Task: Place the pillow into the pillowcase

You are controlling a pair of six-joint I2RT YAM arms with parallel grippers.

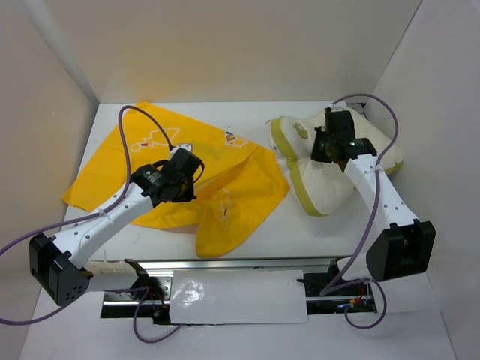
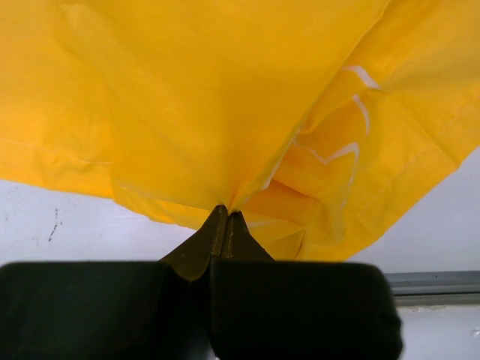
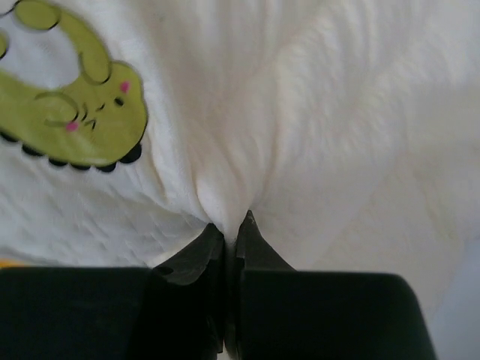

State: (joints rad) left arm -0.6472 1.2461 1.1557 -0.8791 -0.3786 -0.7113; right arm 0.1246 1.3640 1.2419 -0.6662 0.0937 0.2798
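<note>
Two grips are on, one per arm, and nothing is inside anything yet. At the left of the overhead view the bright yellow fabric pillowcase [image 1: 232,172] lies spread and rumpled on the white table [image 1: 300,240]. Its length runs from the upper left down toward the centre, with one loose lobe sagging toward the bottom edge. My left gripper [image 1: 186,171] sits over the middle of it. In the left wrist view that gripper [image 2: 226,214] is clamped tight on a pinch of the yellow cloth [image 2: 187,97], with folds radiating up from the tips. I cannot tell whether I have one layer or both, nor where the open mouth is.

At the right lies the soft cream-white pillow with broad olive-green bands [image 1: 322,187], bunched into lobes around my right gripper [image 1: 330,146]. The right wrist view shows that gripper [image 3: 231,221] closed on a tuck of the cream cover [image 3: 337,112], just right of a green cartoon patch [image 3: 75,112].

What matters next, I think, is that the pillow lies directly right of the case, their near edges just beside each other. The right arm therefore carries it leftward while the left arm must present the mouth toward it.
</note>
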